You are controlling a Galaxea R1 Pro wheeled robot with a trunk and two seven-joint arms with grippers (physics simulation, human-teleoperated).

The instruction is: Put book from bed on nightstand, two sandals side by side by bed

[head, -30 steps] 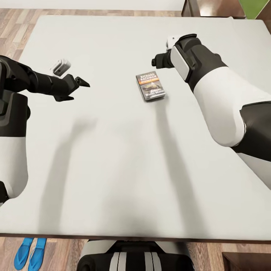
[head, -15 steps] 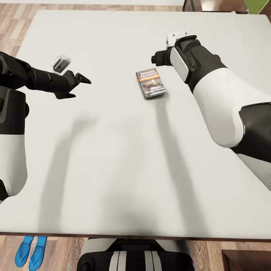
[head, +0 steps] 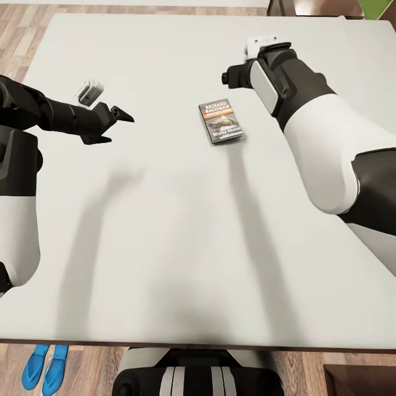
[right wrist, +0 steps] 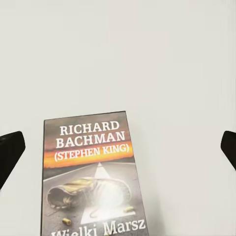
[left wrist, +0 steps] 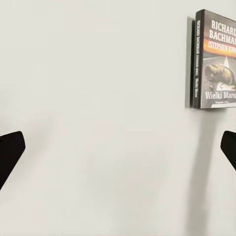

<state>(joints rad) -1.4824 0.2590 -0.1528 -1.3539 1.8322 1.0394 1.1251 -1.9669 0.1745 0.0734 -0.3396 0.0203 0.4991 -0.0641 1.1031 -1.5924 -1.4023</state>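
Dark-covered book [head: 220, 121] lies flat on the bed [head: 165, 220], just below the right pincer [head: 226, 77]; blue sandals [head: 44, 367] lie paired on the floor.

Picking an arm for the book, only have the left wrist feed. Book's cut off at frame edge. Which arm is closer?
Observer: Right arm; in the head view its jaws are just beyond the book, left jaws further off sideways.
Operator: Right jaws open?
Observer: Yes, right wrist view: fingertips wide apart, nothing held.
Operator: Sandals?
Observer: Both blue sandals lie side by side on the floor at the bed's near edge.
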